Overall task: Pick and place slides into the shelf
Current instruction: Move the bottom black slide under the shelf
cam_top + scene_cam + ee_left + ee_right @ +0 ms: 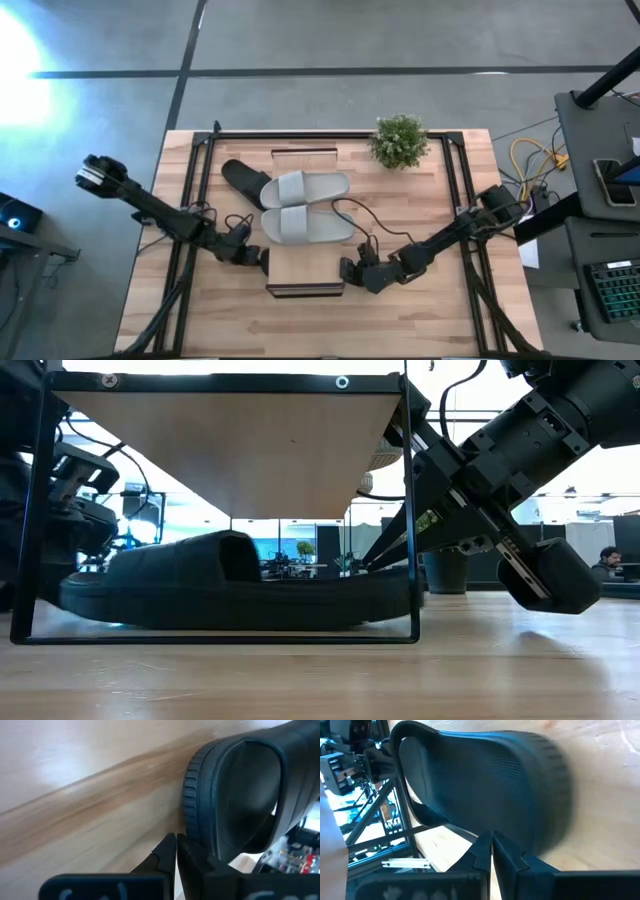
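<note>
A: Where are the slides?

B: Two grey slides [306, 205] are seen side by side on the shelf [305, 272] top. One black slide [243, 180] lies on the table at the shelf's far left side, beside the grey pair. Another black slide [235, 592] is lying on the table [420, 310] under the plank, inside the dark frame.

A: And the grippers?

B: The left gripper [262, 260] is held low at the shelf's left side, near its front end; its fingers [167, 857] are pressed together, with nothing held, the tips just at the lower slide's ridged sole edge. The right gripper [346, 272] is held at the shelf's right side, fingers [482, 852] likewise closed and empty, tips close against that slide.

A: Anything else on the table?

B: A small plant [400, 140] is seen at the far edge.
</note>
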